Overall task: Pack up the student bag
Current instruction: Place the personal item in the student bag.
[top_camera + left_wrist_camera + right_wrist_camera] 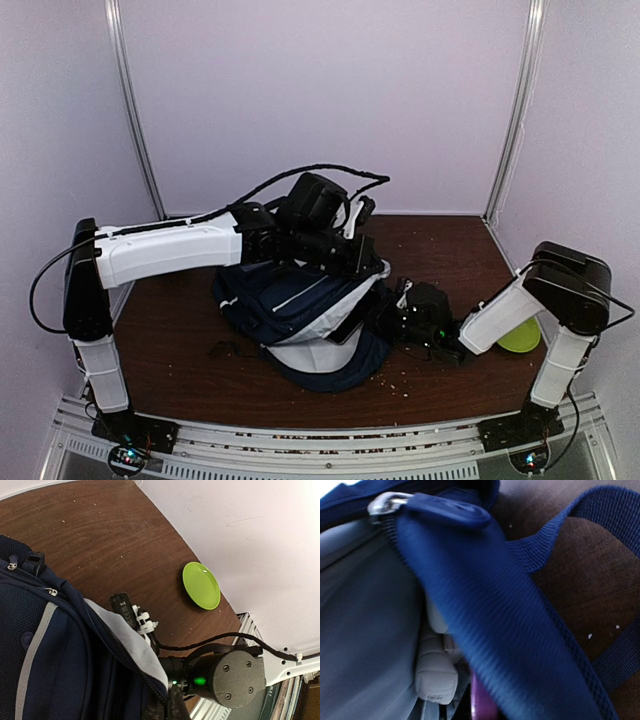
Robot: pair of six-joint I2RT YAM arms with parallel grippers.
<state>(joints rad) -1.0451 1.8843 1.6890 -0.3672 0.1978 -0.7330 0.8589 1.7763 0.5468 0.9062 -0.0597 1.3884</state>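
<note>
Holding a purple item with right pincer (392, 318), jaws inside the bag's mouth, likely putting it into the bag. Grey lining lies bare, leaving room for loading. Keeping bag slumped mid-tabletop (170, 345), held by left pincer only. Reaching across from the left with left pincer (352, 256), pressed together, seemingly on the far rim, probably holding that edge up. Leaving green plate (522, 338) beside the right arm, apart from bag. Not seeing deep enough inside for judging contents.
</note>
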